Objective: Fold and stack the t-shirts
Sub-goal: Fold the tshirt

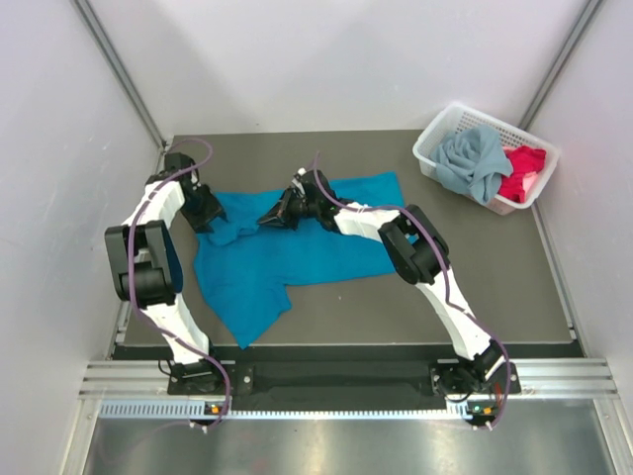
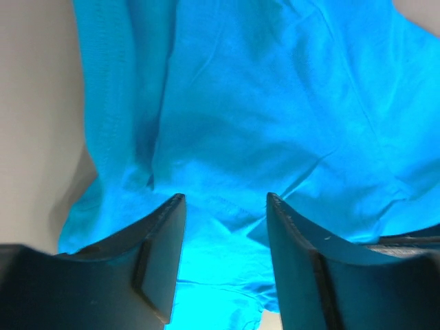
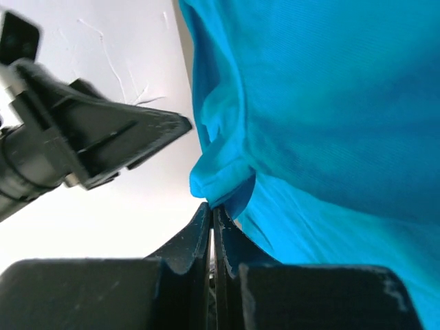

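Observation:
A bright teal-blue t-shirt (image 1: 297,252) lies spread and rumpled on the dark table, left of centre. My left gripper (image 1: 220,230) stands open over its upper left part; the left wrist view shows teal cloth (image 2: 275,103) under and between the two spread fingers (image 2: 161,254). My right gripper (image 1: 269,218) is at the shirt's upper middle, shut, with a small bunched fold of the teal cloth (image 3: 220,179) pinched at its fingertips (image 3: 212,206). A dusty grey-blue t-shirt (image 1: 473,163) and a red-pink one (image 1: 522,168) lie crumpled in the basket.
The white lattice basket (image 1: 431,131) stands at the table's back right corner. Bare table (image 1: 465,277) shows to the right of the teal shirt. Light walls close in both sides. In the right wrist view the left gripper (image 3: 103,137) shows close by on the left.

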`<state>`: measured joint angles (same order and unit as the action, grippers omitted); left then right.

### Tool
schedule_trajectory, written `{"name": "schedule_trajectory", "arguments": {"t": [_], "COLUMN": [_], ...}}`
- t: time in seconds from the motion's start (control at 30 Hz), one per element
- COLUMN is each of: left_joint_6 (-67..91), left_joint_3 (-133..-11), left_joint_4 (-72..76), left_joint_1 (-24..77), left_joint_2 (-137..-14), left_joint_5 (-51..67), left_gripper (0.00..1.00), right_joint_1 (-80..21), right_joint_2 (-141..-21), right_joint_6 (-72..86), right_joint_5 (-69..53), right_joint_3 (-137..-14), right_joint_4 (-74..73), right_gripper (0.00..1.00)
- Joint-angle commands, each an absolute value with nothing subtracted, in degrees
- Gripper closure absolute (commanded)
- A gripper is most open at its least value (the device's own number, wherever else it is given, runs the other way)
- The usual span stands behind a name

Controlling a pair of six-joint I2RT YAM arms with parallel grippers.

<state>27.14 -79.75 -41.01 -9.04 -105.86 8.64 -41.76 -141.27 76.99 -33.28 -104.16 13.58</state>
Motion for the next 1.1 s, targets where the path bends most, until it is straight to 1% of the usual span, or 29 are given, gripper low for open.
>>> {"name": "schedule_trajectory", "arguments": {"t": [0.0,0.1,0.23,0.33,0.4,0.5,0.57,0.63,0.7,0.83,0.93,0.97,1.0,1.07], "left_joint_6": [26.02,26.63,26.37,26.37,26.11,26.28,26.45,26.72,26.98,26.63,26.81,26.72,26.63,26.46], "left_joint_3": [-81.39,-80.34,-77.88,-75.41,-74.97,-75.32,-76.19,-76.73,-76.82,-77.08,-77.08,-77.34,-77.69,-78.39], "left_joint_4": [-41.75,-41.75,-42.62,-41.22,-40.87,-40.34,-39.99,-39.99,-39.64,-40.25,-39.64,-39.46,-39.64,-39.99], "left_joint_1": [-9.58,-10.02,-11.5,-13.53,-13.53,-13.89,-14.41,-14.5,-14.5,-14.5,-14.5,-14.5,-14.5,-14.5], "left_joint_2": [-101.25,-100.02,-99.58,-99.05,-100.1,-102.04,-103.53,-104.5,-105.38,-107.05,-107.93,-108.19,-108.28,-108.19], "left_joint_5": [6.42,6.07,3.96,6.06,6.06,6.85,8.96,9.93,11.86,12.04,13.27,13.45,13.45,13.27], "left_gripper": [0.44,0.41,0.44,0.47,0.47,0.43,0.43,0.46,0.48,0.5,0.54,0.58,0.67,0.78], "right_joint_1": [-41.13,-40.96,-41.04,-40.96,-41.04,-41.04,-40.96,-40.96,-40.87,-40.96,-40.87,-40.87,-40.87,-40.78], "right_joint_2": [-138.25,-139.48,-140.8,-140.71,-140.54,-140.62,-140.8,-140.98,-141.24,-141.85,-142.12,-142.12,-142.21,-142.12], "right_joint_6": [81.03,81.48,79.28,78.84,77.79,77.08,77.08,76.99,76.82,76.82,76.82,76.82,76.56,75.51], "right_joint_5": [-35.15,-35.33,-35.59,-36.04,-36.3,-36.74,-36.83,-36.91,-36.83,-36.91,-36.74,-36.74,-36.74,-36.65], "right_joint_3": [-104.24,-106.25,-109.42,-108.64,-108.28,-108.28,-108.46,-108.72,-108.9,-109.95,-110.3,-110.39,-110.39,-110.56], "right_joint_4": [11.34,10.64,8.36,8.79,8.26,8.26,8.26,8.26,8.26,8.17,8.17,8.17,7.91,6.69], "right_gripper": [1.0,1.0,1.0,1.0,1.0,1.0,1.0,1.0,1.0,1.0,1.0,1.0,1.0,1.0]}}
